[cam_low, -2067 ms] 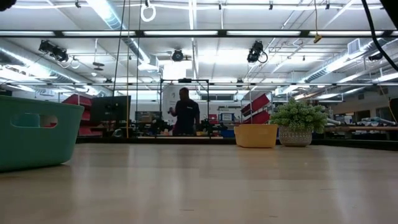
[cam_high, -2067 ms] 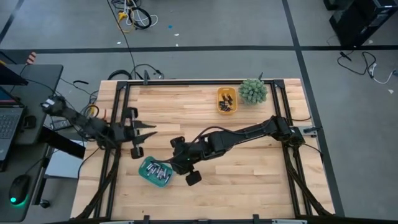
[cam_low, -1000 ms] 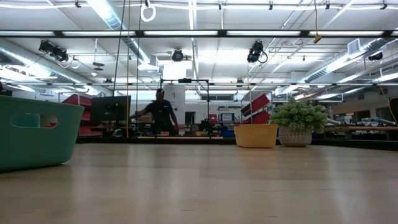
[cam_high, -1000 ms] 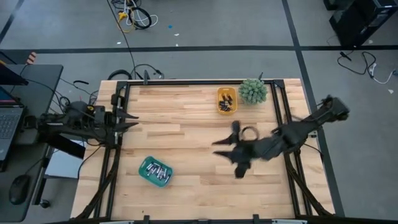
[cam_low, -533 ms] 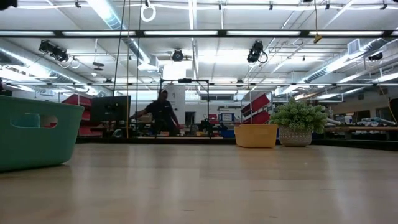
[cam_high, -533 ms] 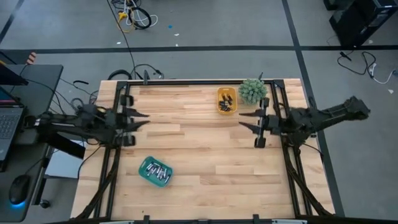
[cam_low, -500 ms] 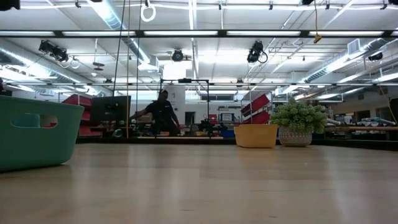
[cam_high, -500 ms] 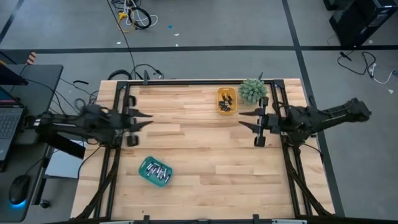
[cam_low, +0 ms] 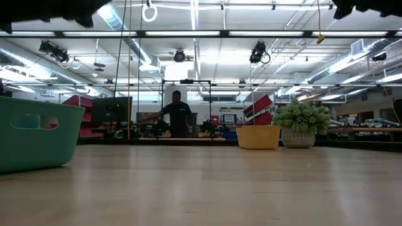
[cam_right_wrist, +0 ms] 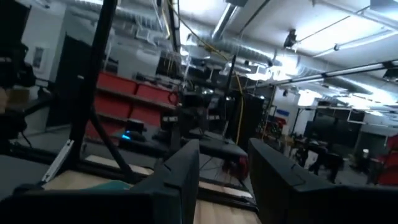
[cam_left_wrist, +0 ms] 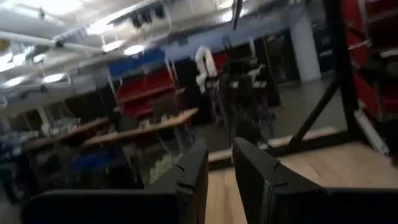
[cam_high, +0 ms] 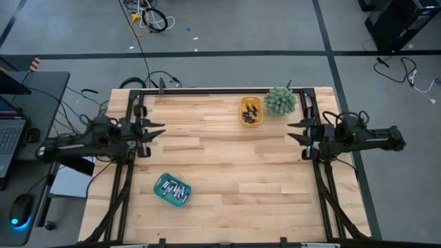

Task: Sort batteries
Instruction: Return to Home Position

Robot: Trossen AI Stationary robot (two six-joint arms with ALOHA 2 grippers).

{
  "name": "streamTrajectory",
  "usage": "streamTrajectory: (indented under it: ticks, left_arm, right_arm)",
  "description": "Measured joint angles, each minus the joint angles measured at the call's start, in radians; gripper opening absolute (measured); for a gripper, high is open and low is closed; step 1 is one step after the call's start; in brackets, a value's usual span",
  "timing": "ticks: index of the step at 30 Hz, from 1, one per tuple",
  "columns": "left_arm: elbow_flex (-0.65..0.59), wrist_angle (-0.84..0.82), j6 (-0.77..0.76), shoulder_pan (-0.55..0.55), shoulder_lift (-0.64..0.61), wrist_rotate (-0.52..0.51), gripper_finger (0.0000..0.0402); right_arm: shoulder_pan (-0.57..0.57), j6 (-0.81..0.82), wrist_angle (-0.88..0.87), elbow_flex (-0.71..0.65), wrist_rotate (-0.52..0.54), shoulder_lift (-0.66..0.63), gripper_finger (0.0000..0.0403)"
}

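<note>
Silvery batteries (cam_high: 173, 190) lie in a teal tray (cam_high: 160, 195) near the table's front left. Dark batteries (cam_high: 251, 114) lie in a yellow tray (cam_high: 251, 103) at the far edge. The low view shows the teal tray (cam_low: 34, 135) and the yellow tray (cam_low: 258, 136) from the side, their contents hidden. My left gripper (cam_high: 157, 131) hovers at the left edge, pointing toward the table's middle. In its wrist view, the left gripper (cam_left_wrist: 216, 163) is open by a narrow gap, with nothing in it. My right gripper (cam_high: 291, 131) hovers at the right edge. Its wrist view shows the right gripper (cam_right_wrist: 224, 163) open and holding nothing.
A small potted plant (cam_high: 280, 100) stands beside the yellow tray at the far right. A black frame rail (cam_high: 220, 89) borders the table. Bare wood (cam_high: 227, 158) lies between the two arms. A person (cam_low: 178, 116) stands in the room beyond the table.
My right gripper has drawn back from the middle of the table to the right edge, the arm folding up and the gripper tipping up to about level. My left arm has sunk a little at the left edge. The trays have stayed in place.
</note>
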Motion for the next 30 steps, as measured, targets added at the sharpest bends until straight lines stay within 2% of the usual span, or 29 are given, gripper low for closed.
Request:
streamTrajectory:
  ticks: [6, 10, 13, 16, 20, 23, 26, 30]
  left_arm:
    - [-0.040, 0.008, -0.022, 0.042, -0.032, 0.004, 0.0073]
    - [-0.050, -0.090, -0.028, 0.066, -0.030, 0.060, 0.0073]
    - [-0.104, -0.070, -0.067, 0.071, -0.037, 0.101, 0.0073]
    - [-0.149, -0.019, -0.115, 0.071, -0.057, 0.108, 0.0073]
    - [-0.218, 0.055, -0.201, 0.068, -0.093, 0.242, 0.0073]
    - [-0.339, 0.190, -0.288, 0.056, -0.096, 0.331, 0.0073]
    - [-0.338, 0.085, -0.258, 0.018, -0.079, 0.303, 0.0074]
    - [-0.338, 0.116, -0.197, -0.023, -0.066, 0.249, 0.0074]
  right_arm:
    - [0.000, 0.080, 0.012, -0.130, -0.001, -0.109, 0.0123]
    - [0.000, 0.092, 0.044, -0.212, -0.001, -0.175, 0.0123]
    - [0.000, 0.100, 0.049, -0.267, -0.001, -0.224, 0.0123]
    - [0.000, 0.112, 0.086, -0.311, -0.001, -0.221, 0.0123]
    - [-0.002, 0.134, 0.065, -0.313, 0.026, -0.220, 0.0123]
    - [-0.004, 0.128, 0.065, -0.313, 0.026, -0.221, 0.0123]
    - [-0.004, 0.117, 0.045, -0.313, 0.025, -0.221, 0.0123]
    - [-0.005, 0.126, 0.016, -0.313, 0.035, -0.220, 0.0123]
